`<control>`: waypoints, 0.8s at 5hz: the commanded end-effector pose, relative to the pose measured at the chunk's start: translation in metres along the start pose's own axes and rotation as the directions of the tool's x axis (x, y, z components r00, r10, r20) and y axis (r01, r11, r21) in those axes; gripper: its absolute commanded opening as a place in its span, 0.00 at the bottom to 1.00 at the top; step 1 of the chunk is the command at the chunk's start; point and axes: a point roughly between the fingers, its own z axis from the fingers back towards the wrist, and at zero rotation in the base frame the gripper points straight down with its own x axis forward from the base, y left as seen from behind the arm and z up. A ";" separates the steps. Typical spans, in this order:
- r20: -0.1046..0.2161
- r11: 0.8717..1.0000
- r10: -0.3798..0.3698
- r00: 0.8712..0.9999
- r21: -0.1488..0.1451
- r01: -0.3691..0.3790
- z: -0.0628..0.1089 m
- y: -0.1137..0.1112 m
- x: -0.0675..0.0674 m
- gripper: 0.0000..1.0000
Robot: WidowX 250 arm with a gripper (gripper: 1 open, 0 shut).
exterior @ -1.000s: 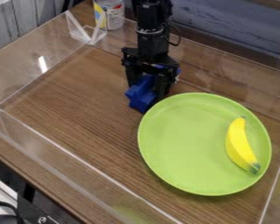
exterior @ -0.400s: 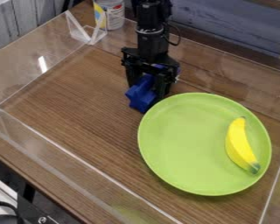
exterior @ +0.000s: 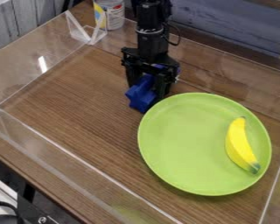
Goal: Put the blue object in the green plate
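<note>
The blue object (exterior: 140,93) is being seen on the wooden table (exterior: 73,105), just outside the left rim of the green plate (exterior: 189,144). The gripper (exterior: 150,85) is being held straight down over it, its jaws apparently straddling the block; whether it is clamped cannot be told. The block is being judged light, rigid plastic, best gripped across its ridged long sides. Farther right, a yellow banana (exterior: 241,144) is lying in the plate.

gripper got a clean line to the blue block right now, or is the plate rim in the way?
Probably yes. The gripper is already down over the blue block, fingers straddling it, though whether they are clamped is unclear. The green plate rim lies just beside the block, not under the fingers. The banana is well clear.
</note>
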 end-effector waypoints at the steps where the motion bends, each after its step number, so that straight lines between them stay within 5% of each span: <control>1: -0.015 0.999 0.046 0.999 -0.009 -0.047 -0.005 0.002 -0.005 0.00; 4: -0.016 0.998 0.052 0.999 -0.018 -0.052 -0.004 -0.001 -0.006 0.00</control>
